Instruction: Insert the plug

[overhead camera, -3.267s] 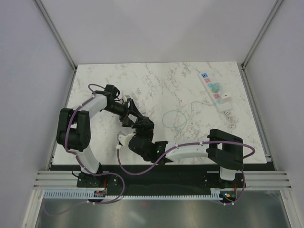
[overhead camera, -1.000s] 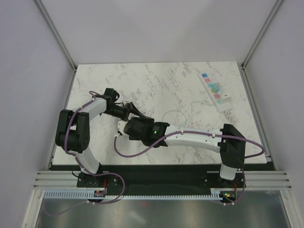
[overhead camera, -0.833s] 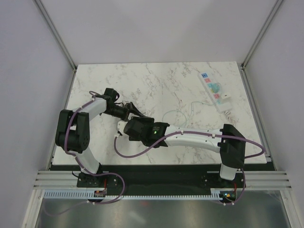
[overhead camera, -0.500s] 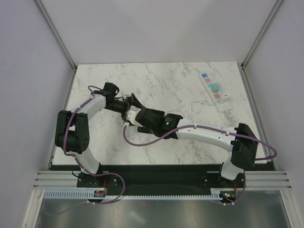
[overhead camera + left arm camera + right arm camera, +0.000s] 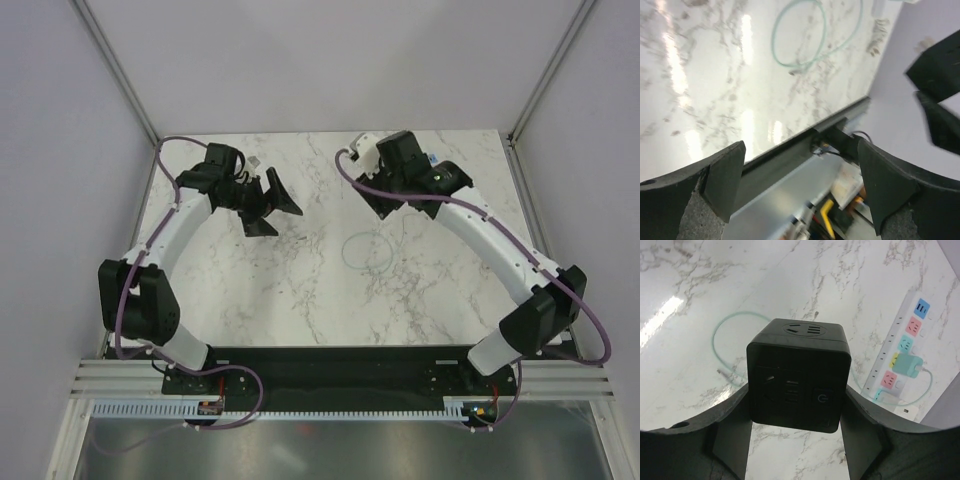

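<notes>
From overhead, my left gripper hangs over the upper left of the marble table, jaws spread wide and holding nothing; its own wrist view shows only tabletop and the table's edge between the two fingers; near the centre of the overhead frame lies the pale-green coiled cable, loose on the surface; just right of centre at the top is my right gripper, and there I can't make out from above what it carries; its wrist view settles it: the jaws are clamped on the sides of the plug, a matte black cube filling the middle of that frame, raised off the table with its socket faces towards the camera; to the right of it in that view, apart from the plug, lies the white power strip with coloured squares, a mint adapter seated in it.
</notes>
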`<state>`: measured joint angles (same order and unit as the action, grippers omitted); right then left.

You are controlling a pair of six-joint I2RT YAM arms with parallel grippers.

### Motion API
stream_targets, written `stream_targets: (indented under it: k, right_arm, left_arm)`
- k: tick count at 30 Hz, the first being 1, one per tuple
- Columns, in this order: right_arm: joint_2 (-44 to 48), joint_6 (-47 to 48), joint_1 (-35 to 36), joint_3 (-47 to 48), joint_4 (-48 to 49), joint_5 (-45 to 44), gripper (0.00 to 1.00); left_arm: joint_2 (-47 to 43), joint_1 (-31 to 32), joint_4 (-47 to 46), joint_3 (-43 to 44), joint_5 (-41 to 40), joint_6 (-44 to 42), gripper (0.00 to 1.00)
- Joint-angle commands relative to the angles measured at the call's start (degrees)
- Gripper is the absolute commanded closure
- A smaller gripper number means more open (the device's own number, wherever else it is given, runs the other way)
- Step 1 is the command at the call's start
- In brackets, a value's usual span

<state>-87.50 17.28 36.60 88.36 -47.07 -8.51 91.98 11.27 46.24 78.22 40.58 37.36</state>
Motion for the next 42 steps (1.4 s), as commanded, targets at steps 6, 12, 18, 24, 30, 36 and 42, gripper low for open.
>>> stream_targets:
  k: [6, 12, 18, 24, 30, 36, 42]
  right_arm:
    - [-17.49, -6.37, -14.7, 25.41, -8.99, 12.72, 1.0]
    - [-29.02, -9.37, -24.38, 41.62, -11.38, 22.75, 1.0]
    - [-34.22, -9.1, -30.53, 44.8, -10.42, 24.5, 1.0]
    - [-38.44, -7.88, -34.75, 46.02, -8.92, 22.49, 1.0]
    - [-42.39, -5.51, -36.25, 47.7, -7.78, 20.03, 1.0]
    - [-45.91, -3.92, -36.25, 48.4, -7.34, 18.62, 1.0]
    - [-49.42, -2.07, -37.99, 51.39, -6.72, 16.78, 1.0]
  left_arm:
    - [-4.43, 9.19, -0.62, -6.67, -31.3, -11.78, 0.0]
    - [-12.77, 15.89, -6.51, -8.43, -35.51, -16.96, 0.0]
    - [-22.01, 16.51, -13.97, -10.62, -23.29, -20.75, 0.0]
    - [-26.51, 16.51, -26.64, -20.03, -13.51, -22.6, 0.0]
    - [-26.5, 16.42, -22.69, -19.94, -12.45, -25.06, 0.0]
    - [-27.12, 16.33, -22.6, -20.91, -14.73, -24.97, 0.0]
    - [-28.09, 16.33, -22.77, -20.91, -16.84, -25.67, 0.0]
